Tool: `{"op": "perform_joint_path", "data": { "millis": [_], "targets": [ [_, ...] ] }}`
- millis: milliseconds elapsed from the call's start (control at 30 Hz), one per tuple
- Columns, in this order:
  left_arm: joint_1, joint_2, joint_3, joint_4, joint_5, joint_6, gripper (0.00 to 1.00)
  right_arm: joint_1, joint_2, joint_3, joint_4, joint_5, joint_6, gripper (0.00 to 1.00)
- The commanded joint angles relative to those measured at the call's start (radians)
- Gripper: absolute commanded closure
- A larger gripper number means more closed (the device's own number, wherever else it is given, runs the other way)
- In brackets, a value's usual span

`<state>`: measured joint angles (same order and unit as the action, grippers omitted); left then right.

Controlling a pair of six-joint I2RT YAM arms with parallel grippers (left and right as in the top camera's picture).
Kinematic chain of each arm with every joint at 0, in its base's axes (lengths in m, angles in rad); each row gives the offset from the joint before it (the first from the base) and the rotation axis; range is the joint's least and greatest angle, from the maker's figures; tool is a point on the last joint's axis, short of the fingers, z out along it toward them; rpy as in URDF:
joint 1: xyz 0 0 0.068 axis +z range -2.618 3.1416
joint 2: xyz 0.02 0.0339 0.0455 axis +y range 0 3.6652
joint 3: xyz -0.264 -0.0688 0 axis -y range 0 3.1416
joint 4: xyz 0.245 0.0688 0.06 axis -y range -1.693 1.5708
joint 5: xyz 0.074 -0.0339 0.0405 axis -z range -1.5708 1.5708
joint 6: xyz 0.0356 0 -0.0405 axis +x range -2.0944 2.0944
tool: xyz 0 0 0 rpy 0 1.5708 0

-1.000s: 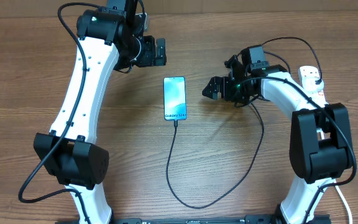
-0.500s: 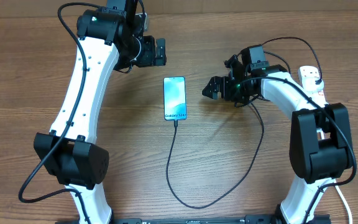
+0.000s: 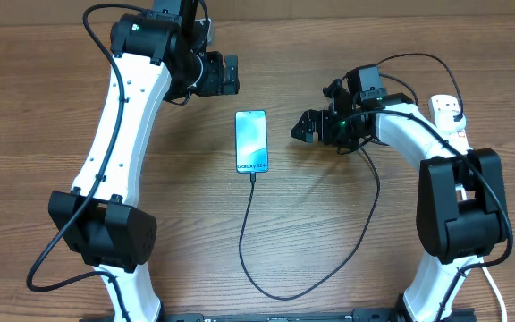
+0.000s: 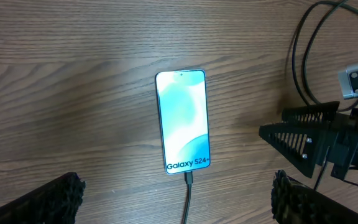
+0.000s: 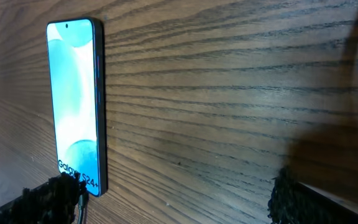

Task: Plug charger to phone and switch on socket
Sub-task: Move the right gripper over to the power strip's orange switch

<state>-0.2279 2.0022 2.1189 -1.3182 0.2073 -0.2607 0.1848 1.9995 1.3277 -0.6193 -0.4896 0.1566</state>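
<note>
Progress: we judge the first half done. The tip of the charger (image 3: 247, 234) sits in the bottom edge of the phone (image 3: 251, 141). The left wrist view shows it best, connector meeting the phone just under the "Galaxy S24+" text. The phone lies flat, screen up and lit, in the middle of the surface (image 3: 329, 250).

Left to do, as we read it: switch on the socket (image 3: 446, 109), which peeks out at the far right behind the right arm. We cannot tell the switch state, and the plug end of the charger is hidden there too.

We see the right tool (image 3: 302, 128) just right of the phone, apart from it, fingers spread wide, nothing in them. The left tool (image 3: 230, 75) sits up and left of the phone, also wide apart and empty. The socket is well apart from the left tool and closer to the right arm, back behind the right tool, so we expect the right arm to take the switch.
</note>
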Motion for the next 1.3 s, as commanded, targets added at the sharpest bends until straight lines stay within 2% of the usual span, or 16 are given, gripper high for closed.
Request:
{"op": "perform_joint_path", "data": {
  "millis": [0, 233, 467, 600, 667, 733, 833, 1033, 1267],
  "targets": [
    [-0.004, 0.008, -0.002, -0.003, -0.008, 0.01, 0.0, 0.005, -0.036, 0.002, 0.004, -0.019, -0.005, 0.0],
    [-0.004, 0.008, -0.002, -0.003, -0.008, 0.01, 0.0, 0.003, -0.044, 0.066, -0.057, -0.121, -0.006, 0.0],
    [-0.004, 0.008, -0.002, -0.002, -0.008, 0.01, 0.0, 0.003, -0.118, 0.269, -0.232, -0.122, -0.064, 0.0],
    [-0.004, 0.008, -0.002, -0.002, -0.008, 0.01, 0.0, 0.003, -0.146, 0.397, -0.299, -0.004, -0.064, 0.0],
    [-0.005, 0.008, -0.002, -0.002, -0.008, 0.01, 0.0, 0.002, -0.147, 0.458, -0.316, 0.125, -0.063, 0.0],
    [-0.004, 0.008, -0.002, -0.002, -0.008, 0.01, 0.0, 0.0, -0.147, 0.489, -0.321, 0.244, -0.052, 0.0],
    [-0.004, 0.008, -0.002, -0.002, -0.008, 0.01, 0.0, -0.027, -0.147, 0.52, -0.346, 0.307, -0.049, 0.0],
    [-0.004, 0.008, -0.002, -0.002, -0.008, 0.01, 0.0, -0.19, -0.146, 0.533, -0.402, 0.273, -0.027, 0.0],
    [-0.004, 0.008, -0.002, -0.002, -0.008, 0.01, 0.0, -0.514, -0.146, 0.532, -0.504, 0.088, -0.089, 0.0]
  ]
}}
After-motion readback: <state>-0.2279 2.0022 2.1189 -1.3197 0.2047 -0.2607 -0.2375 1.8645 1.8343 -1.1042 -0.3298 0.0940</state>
